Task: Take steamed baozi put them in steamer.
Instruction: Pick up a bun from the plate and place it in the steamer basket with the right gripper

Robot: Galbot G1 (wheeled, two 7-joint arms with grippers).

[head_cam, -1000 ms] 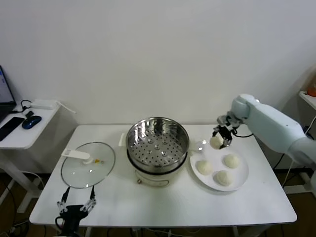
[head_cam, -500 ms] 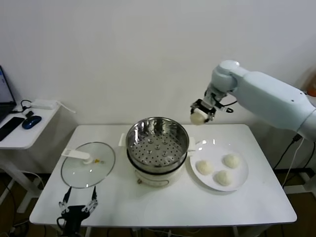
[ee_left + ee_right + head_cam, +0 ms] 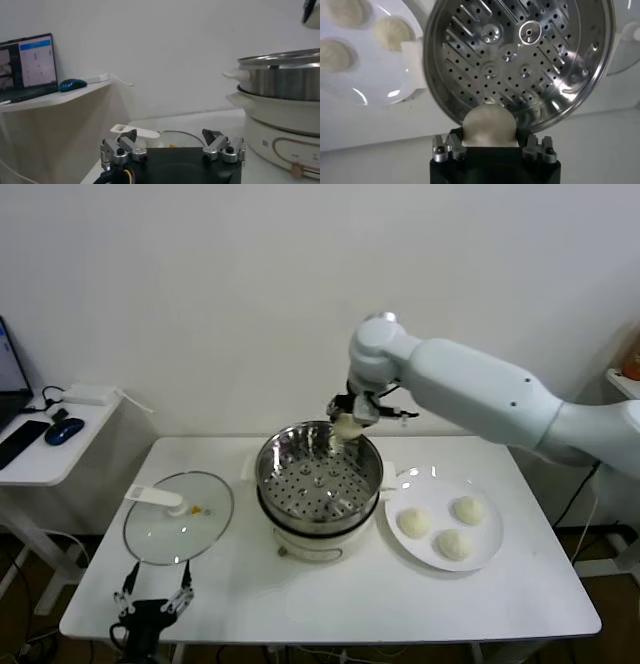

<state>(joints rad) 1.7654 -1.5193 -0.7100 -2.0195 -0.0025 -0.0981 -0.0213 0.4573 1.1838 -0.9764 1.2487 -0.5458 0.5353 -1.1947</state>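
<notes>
From the head camera, the right gripper is hanging above the far rim of the steamer, at about 1 o'clock of the basket, and its fingers are clamping one baozi between them. The steamer is sitting near the middle of the white desk on its white pot base, its perforated floor showing bare. At 3 o'clock of the steamer, just beside it, a white plate is carrying the other three buns. At 9 o'clock of the steamer, the glass lid is lying flat on the desk. The left gripper is waiting low at the near desk edge, at 6 o'clock of the lid, with its fingers spread apart and holding nothing. In the left wrist camera, the left gripper's two fingers are standing wide apart, the lid lying just beyond them and the steamer wall rising to one side over the pot base. In the right wrist camera, the fingers are pressing on either side of the held bun, which is hovering over the steamer's rim, with the perforated floor spread out below and the plate with its buns beside the basket.
</notes>
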